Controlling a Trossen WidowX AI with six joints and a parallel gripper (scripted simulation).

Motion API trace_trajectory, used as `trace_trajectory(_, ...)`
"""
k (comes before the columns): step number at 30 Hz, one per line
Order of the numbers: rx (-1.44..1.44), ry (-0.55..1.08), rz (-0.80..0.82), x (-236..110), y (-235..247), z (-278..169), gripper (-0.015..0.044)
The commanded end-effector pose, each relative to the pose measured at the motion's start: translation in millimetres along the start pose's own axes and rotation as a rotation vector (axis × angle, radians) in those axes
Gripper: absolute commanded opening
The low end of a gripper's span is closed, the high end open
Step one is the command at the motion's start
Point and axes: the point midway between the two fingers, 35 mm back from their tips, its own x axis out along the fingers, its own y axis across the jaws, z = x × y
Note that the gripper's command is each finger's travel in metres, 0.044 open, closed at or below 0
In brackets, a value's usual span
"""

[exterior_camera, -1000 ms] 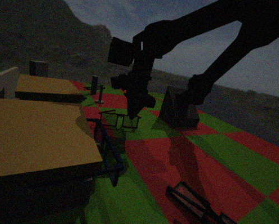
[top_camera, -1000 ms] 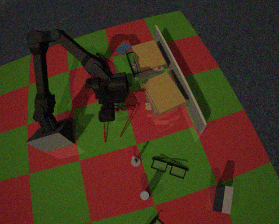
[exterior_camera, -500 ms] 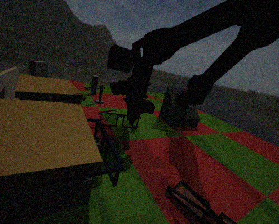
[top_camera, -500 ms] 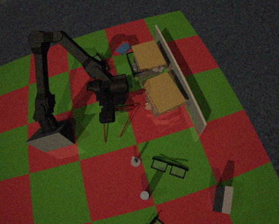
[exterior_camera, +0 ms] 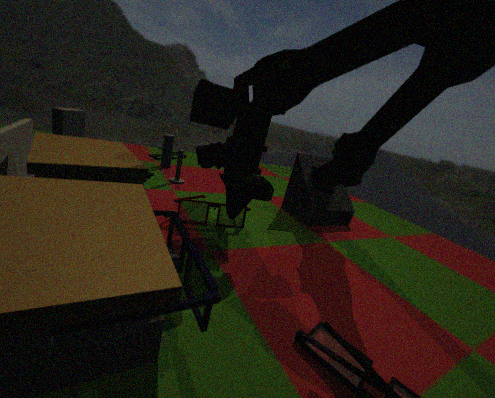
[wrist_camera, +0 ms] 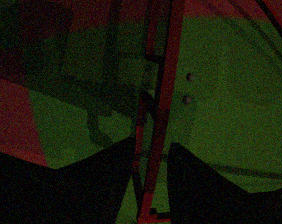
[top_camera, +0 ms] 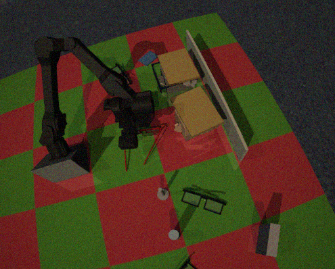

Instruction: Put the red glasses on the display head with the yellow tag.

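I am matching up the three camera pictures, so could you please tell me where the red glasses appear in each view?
Top: red glasses left of centre, just right of the gripper.
Exterior: centre, on the floor under the gripper's tip.
Wrist: red frame bar running up the middle, between the dark fingers.
Shared landmark: the gripper itself, closing around the frame in every view.
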Motion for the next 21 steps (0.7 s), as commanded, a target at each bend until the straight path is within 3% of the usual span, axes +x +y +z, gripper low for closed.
trace_trajectory(1, 0.000, -0.001, 0.000, 0, 0, 0, 0.0060)
trace_trajectory(10, 0.000, -0.001, 0.000, 0, 0, 0, 0.0000)
trace_trajectory(16, 0.000, -0.001, -0.001, -3, 0, 1, 0.0000)
trace_trajectory(21, 0.001, -0.001, -0.007, -25, -2, 4, 0.0000)
